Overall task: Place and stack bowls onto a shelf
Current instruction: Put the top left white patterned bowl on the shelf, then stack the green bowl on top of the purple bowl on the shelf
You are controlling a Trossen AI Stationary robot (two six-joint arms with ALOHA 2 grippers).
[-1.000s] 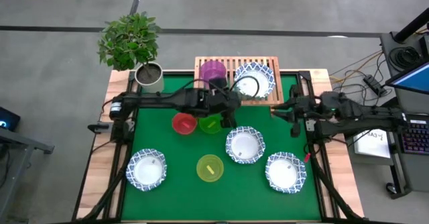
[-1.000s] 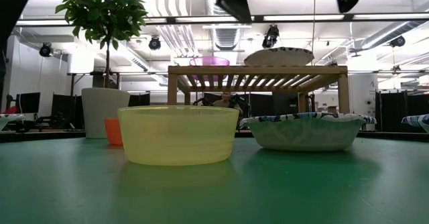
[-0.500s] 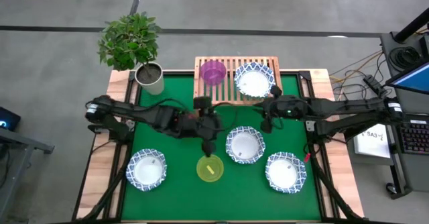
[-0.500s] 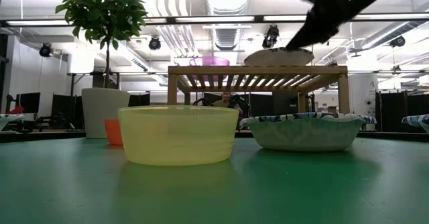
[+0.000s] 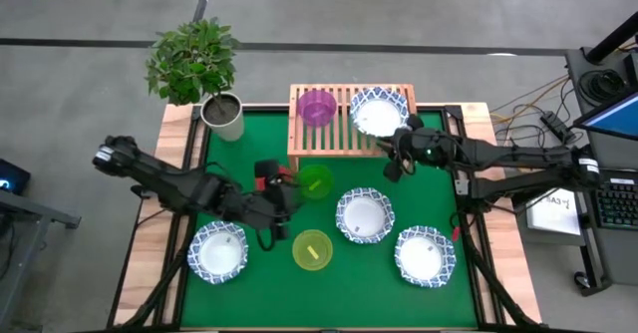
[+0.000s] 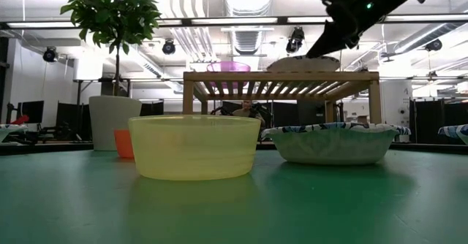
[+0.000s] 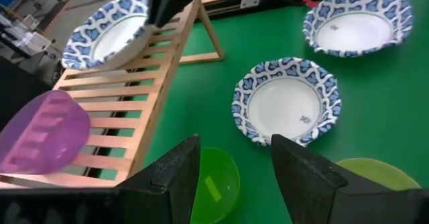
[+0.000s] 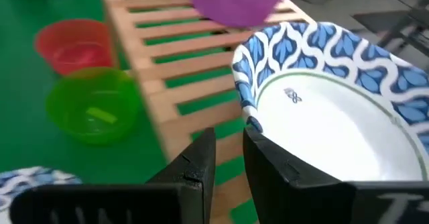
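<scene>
Both arms have swung: left gripper, spread, empty, is near the green bowl; right gripper, spread, reaches the shelf. 2 bowls shelved, 6 left.

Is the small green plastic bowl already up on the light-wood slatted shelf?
No: in the high view the small green plastic bowl sits on the green mat in front of the light-wood slatted shelf, which carries only the purple bowl and one blue-rimmed white bowl.

Shelf: purple bowl, patterned bowl on slats.
</scene>
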